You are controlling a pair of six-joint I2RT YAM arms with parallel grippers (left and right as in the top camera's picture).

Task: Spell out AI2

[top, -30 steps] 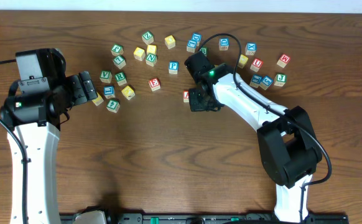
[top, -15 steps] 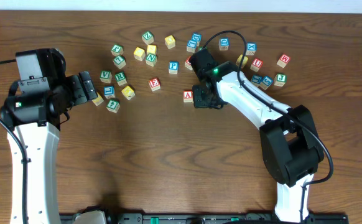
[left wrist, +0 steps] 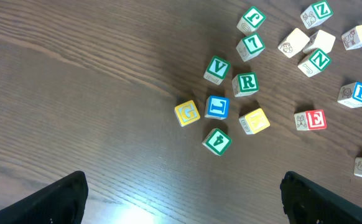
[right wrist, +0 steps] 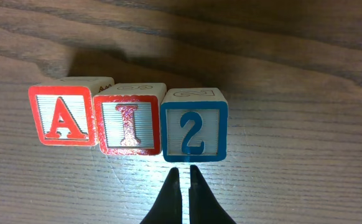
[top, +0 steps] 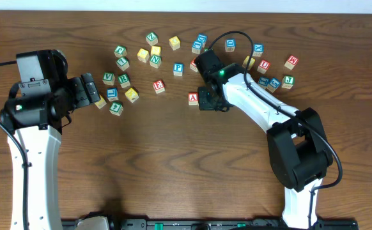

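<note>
The right jaws are pressed together, pinching nothing. The 2 [right wrist: 193, 132] sits just at their 12 o'clock, with I [right wrist: 129, 124] against it at 9 o'clock and A [right wrist: 63, 118] beyond, so the row on the worktop [right wrist: 293, 174] reads AI2. The blocks look light, stiff and easily nudged, and any grip should take flat opposite faces. The left jaws are spread wide. Loose V [left wrist: 216, 69], R [left wrist: 246, 83] and G [left wrist: 186, 112] lie toward their 12 o'clock, well apart from the row.

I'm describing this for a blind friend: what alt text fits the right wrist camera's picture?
Three blocks sit in a row on a wood table, spelling AI2: red A, red I, blue 2. Just below the 2, the dark jaws are closed, holding nothing.
</note>
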